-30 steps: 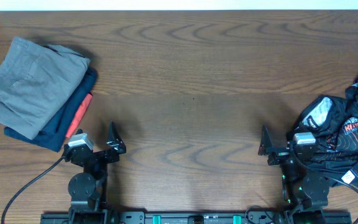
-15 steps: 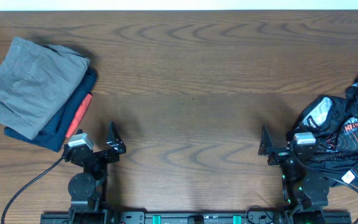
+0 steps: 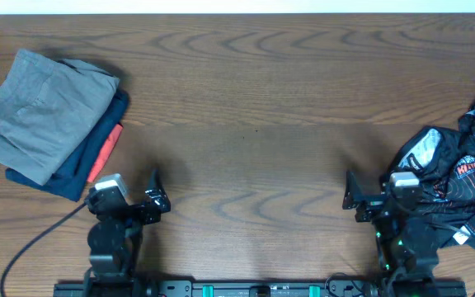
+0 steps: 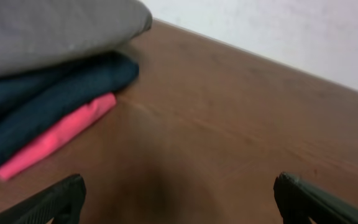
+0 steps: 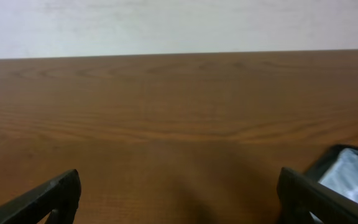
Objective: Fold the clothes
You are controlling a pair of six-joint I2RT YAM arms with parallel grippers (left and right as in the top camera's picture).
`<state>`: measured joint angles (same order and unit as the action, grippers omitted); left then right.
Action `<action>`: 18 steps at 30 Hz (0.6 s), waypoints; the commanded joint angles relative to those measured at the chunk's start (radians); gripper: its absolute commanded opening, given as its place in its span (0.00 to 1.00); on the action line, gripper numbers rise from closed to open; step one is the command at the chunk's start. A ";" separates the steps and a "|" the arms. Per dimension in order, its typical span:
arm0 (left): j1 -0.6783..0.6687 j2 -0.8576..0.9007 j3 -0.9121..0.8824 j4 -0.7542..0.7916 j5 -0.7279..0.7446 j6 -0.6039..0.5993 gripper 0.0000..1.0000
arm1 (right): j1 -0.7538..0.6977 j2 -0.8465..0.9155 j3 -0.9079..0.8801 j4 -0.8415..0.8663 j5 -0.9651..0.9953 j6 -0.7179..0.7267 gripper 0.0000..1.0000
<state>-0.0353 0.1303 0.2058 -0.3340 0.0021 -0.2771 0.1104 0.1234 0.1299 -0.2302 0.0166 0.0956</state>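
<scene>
The clothes, a crumpled black shiny jersey (image 3: 456,186) with orange lines and an orange-white logo, lie in a heap at the table's right edge. In the right wrist view a corner of the jersey (image 5: 348,175) shows beside the right fingertip. My right gripper (image 3: 373,191) (image 5: 179,183) stands open just left of the heap, with only bare wood between its fingers. At the front left my left gripper (image 3: 132,191) (image 4: 179,190) is open too and holds nothing, far from the jersey.
A folded stack sits at the left: a grey garment (image 3: 39,111) (image 4: 55,25) on top, navy (image 3: 89,157) (image 4: 48,93) below, orange-red (image 3: 105,153) (image 4: 61,134) at the bottom, just ahead-left of the left gripper. Brown wooden table (image 3: 254,99) spans the middle.
The left gripper has shifted slightly toward the front and turned a little. The right gripper and the jersey have hardly moved.
</scene>
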 commanded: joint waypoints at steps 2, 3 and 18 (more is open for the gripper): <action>0.004 0.133 0.208 -0.089 0.026 -0.016 0.98 | -0.008 0.143 0.151 -0.038 0.050 0.011 0.99; 0.004 0.167 0.248 -0.117 0.026 -0.016 0.98 | -0.008 0.185 0.180 -0.051 0.056 0.012 0.99; 0.004 0.732 0.783 -0.678 0.029 0.017 0.98 | -0.054 0.962 0.687 -0.327 0.034 -0.004 0.99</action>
<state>-0.0353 0.8219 0.9482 -0.9939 0.0238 -0.2794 0.0731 1.0348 0.7631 -0.5697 0.0570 0.0982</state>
